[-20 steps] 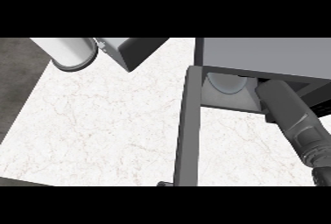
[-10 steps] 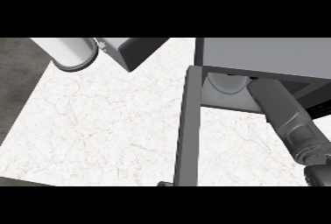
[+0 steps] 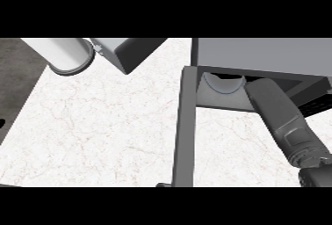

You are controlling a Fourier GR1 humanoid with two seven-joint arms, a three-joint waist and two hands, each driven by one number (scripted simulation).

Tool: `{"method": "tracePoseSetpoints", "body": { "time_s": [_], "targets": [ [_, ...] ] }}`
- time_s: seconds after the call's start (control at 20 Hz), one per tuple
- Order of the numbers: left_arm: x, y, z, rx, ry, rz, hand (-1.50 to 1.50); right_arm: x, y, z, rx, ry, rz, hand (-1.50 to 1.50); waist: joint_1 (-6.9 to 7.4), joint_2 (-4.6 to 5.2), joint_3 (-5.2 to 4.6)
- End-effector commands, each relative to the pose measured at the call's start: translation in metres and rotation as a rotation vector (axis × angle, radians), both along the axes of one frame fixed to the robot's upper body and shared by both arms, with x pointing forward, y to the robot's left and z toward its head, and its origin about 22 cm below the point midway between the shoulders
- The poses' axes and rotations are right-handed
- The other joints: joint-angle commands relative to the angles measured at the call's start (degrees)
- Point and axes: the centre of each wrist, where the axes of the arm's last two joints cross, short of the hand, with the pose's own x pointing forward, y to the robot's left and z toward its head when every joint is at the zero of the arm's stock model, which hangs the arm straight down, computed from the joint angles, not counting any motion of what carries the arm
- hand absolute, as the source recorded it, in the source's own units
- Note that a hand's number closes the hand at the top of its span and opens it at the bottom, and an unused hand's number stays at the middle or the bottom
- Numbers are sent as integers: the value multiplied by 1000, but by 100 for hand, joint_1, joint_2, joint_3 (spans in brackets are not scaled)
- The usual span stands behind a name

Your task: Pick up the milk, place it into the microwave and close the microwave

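- We look steeply down on a white marble worktop point(image 3: 97, 132); the microwave point(image 3: 266, 52) stands at its far right corner
- The microwave door point(image 3: 185, 132) hangs open and shows edge-on, a grey bar running from the oven's front toward the worktop's near edge
- Our right forearm point(image 3: 279, 116) comes in from the near right corner and reaches into the oven's mouth
- The right hand is hidden under the oven's roof, so we cannot tell whether it is open, closed or holding anything
- Only a dark tip of the left hand shows, at the left edge of the view
- A pale, rounded shape point(image 3: 224, 83) sits just inside the cavity, beside the forearm toward the door side; we take it for the glass turntable plate, though only a curved part of it shows
- We cannot tell whether the milk stands free on the oven floor or is in the hand
- We judge the milk light and fairly stiff, with smooth sides that may slip; it is best held round the middle of its body and kept upright
- Tall and narrow, it could tip if nudged as the arm comes out
- A white cylinder point(image 3: 62, 55) and a grey box point(image 3: 126, 50) sit along the far edge toward the left corner, well apart from the oven
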Motion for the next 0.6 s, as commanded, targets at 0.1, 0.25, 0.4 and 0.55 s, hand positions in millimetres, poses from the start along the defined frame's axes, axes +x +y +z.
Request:
{"method": "tracePoseSetpoints", "body": {
  "time_s": [0.1, 0.25, 0.4, 0.55],
  "targets": [
    [13, -13, 1, 1, -9, -62, -150, -8, 8, -17, 196, 11, 114, -150, -169, -80, -13],
    [3, -26, -2, -3, -6, -85, -150, -12, -6, -23, 285, 48, 142, -150, -241, -158, -21],
    [12, -39, -2, -13, 14, -112, -150, -19, 27, -39, 342, 73, 158, -150, -336, -197, -27],
    [18, -40, -8, -34, 17, -136, 150, -32, 2, -56, 457, 88, 187, -150, -385, -206, -28]
  ]
}}
